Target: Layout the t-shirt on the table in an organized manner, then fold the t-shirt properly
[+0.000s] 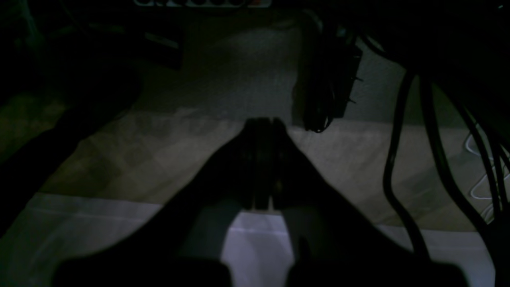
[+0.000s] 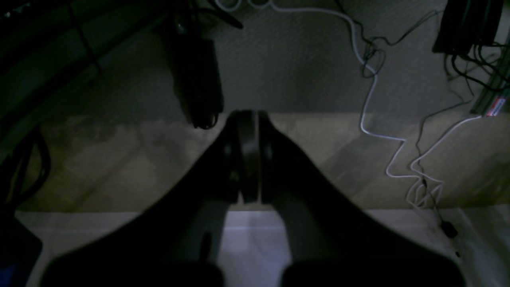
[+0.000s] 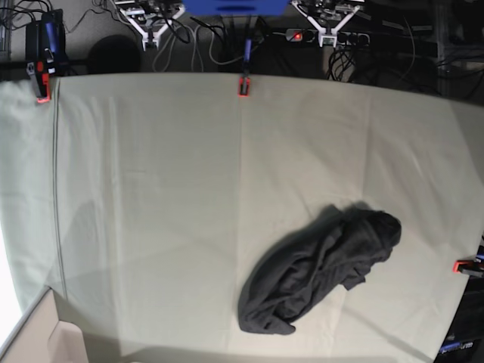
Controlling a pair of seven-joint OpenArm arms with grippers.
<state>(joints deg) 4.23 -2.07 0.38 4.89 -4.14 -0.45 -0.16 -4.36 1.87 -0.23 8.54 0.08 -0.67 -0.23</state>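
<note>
The t-shirt [image 3: 318, 271] lies crumpled in a dark heap on the table [image 3: 151, 197], right of centre and toward the near edge in the base view. Its shape is bunched, with no sleeves or graphic to make out. Both grippers show at the far edge of the base view. In the dim left wrist view my left gripper [image 1: 271, 123] is shut with nothing between its fingers, hanging over the floor past a pale cloth edge [image 1: 99, 207]. My right gripper [image 2: 258, 117] is likewise shut and empty in the right wrist view. The t-shirt is not in either wrist view.
Red-orange clamps [image 3: 243, 85] hold the cloth at the far edge, the far left corner [image 3: 42, 91] and the right edge [image 3: 465, 266]. Cables and frame legs [image 3: 151, 23] crowd the floor behind the table. A white cable [image 2: 374, 119] snakes across the floor; black cables [image 1: 392, 159] hang at the right.
</note>
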